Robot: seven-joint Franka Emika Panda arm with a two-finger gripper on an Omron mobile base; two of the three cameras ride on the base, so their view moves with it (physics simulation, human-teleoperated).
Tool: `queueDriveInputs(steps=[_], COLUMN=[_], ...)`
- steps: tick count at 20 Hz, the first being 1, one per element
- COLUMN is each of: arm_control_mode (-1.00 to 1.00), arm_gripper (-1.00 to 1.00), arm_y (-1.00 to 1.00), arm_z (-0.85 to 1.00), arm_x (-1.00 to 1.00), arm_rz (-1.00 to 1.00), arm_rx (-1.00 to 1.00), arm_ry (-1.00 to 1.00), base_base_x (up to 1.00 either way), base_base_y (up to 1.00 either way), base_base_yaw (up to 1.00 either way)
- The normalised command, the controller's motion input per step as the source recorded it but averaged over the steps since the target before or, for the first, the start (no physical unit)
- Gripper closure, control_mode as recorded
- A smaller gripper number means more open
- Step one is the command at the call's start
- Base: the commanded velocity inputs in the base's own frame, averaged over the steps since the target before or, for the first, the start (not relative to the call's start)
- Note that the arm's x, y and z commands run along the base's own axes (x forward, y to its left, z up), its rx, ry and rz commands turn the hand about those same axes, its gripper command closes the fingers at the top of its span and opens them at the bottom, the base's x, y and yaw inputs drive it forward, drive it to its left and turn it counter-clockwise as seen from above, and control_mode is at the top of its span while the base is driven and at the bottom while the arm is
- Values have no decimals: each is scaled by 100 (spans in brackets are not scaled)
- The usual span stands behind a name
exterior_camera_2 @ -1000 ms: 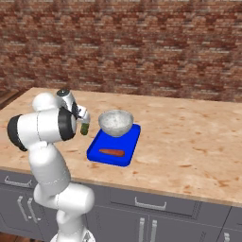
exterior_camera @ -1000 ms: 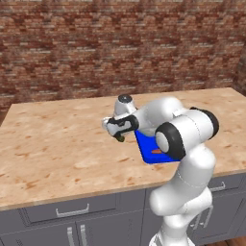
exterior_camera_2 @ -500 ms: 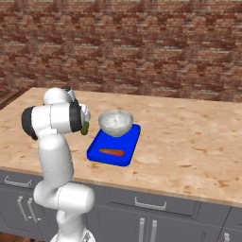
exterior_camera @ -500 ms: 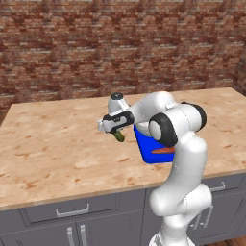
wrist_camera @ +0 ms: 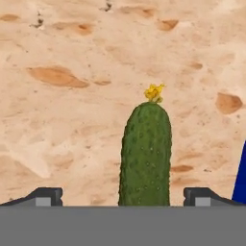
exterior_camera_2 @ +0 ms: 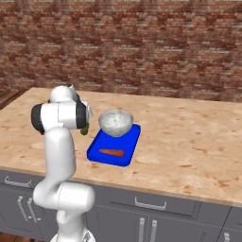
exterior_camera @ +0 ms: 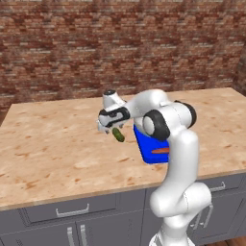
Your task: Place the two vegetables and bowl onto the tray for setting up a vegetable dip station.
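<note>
The hand (wrist_camera: 123,196) hangs just over the bench with its two dark fingertips set wide apart, holding nothing. The cucumber (wrist_camera: 145,156) lies between them in the hand view, a stubby, pebbled dark green piece with a small yellow flower stub at its far tip. It rests flat on the bench (wrist_camera: 72,96), whose top is pale wood-look with reddish knots and streaks. In the left base view the hand (exterior_camera: 109,126) sits right above the cucumber (exterior_camera: 117,135), which lies just left of the tray.

The tray (exterior_camera_2: 96,146) is flat, bright blue and glossy, rectangular with rounded corners and a low raised rim. A sliver of its blue edge also shows at the right of the hand view. On its far end stands the bowl (exterior_camera_2: 116,123), round, light grey and speckled, with a pale inside. On its near part lies the carrot (exterior_camera_2: 112,152), slender, tapered and orange-red. Behind the bench runs a brick wall (exterior_camera_2: 142,42).

Bowl and carrot are judged done, so the cucumber is the last item and the step in hand is its pick-up. The next move likely calls for lowering a little further, closing across the cucumber's narrow width near its middle, lifting, and carrying it right to the free blue patch beside the carrot. Its rounded skin may roll if pinched off centre.
</note>
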Motion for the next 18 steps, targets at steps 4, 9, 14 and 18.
queueDriveInputs(steps=[4, 9, 14, 18], arm_control_mode=[-100, -100, -100, -100], arm_gripper=[-100, -100, -100, -100], arm_y=[2, 0, 0, 0], arm_z=[-19, -21, -23, -19], arm_x=[25, 17, 12, 8], arm_rz=[7, 7, 6, 5], arm_rx=[-10, -10, -9, -9], arm_ry=[18, 15, 14, 10], base_base_x=[0, 0, 0, 0], base_base_y=[0, 0, 0, 0], base_base_yaw=[0, 0, 0, 0])
